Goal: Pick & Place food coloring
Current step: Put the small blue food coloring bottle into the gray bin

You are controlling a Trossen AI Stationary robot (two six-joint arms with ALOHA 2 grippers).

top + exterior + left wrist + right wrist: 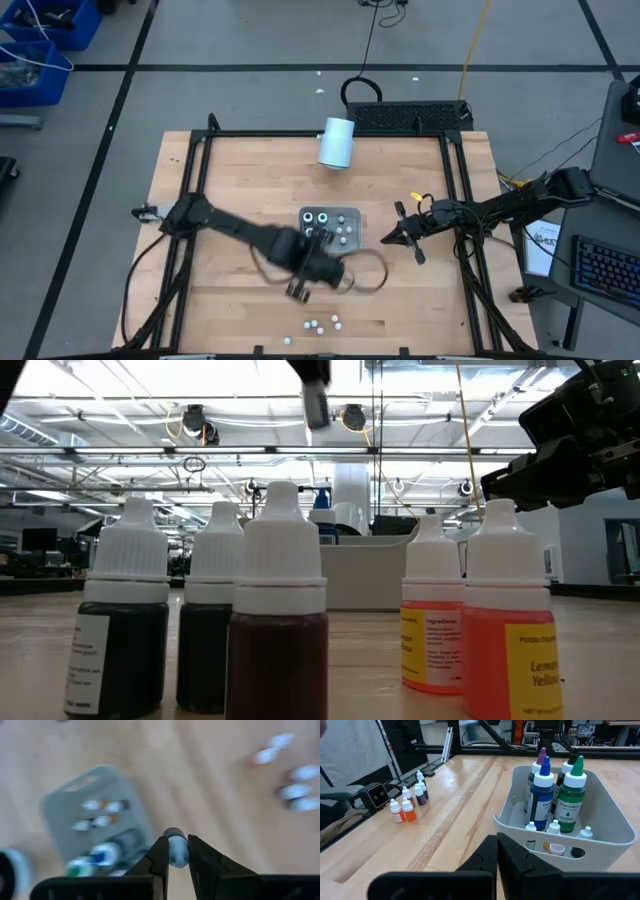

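Fingers of the left gripper [176,852] pinch a small white-capped food coloring bottle [176,851] above the table [230,180], just beside the grey tray [349,215]. The tray holds tall blue [540,795] and green bottles [570,795] plus small white-capped ones. The right gripper [496,851] waits closed near the tray. Only the low view shows five small bottles [278,620] up close, dark and orange, with ceiling rails behind.

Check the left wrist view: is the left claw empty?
No. The left claw is closed on a small white-capped bottle pinched between its dark fingers.
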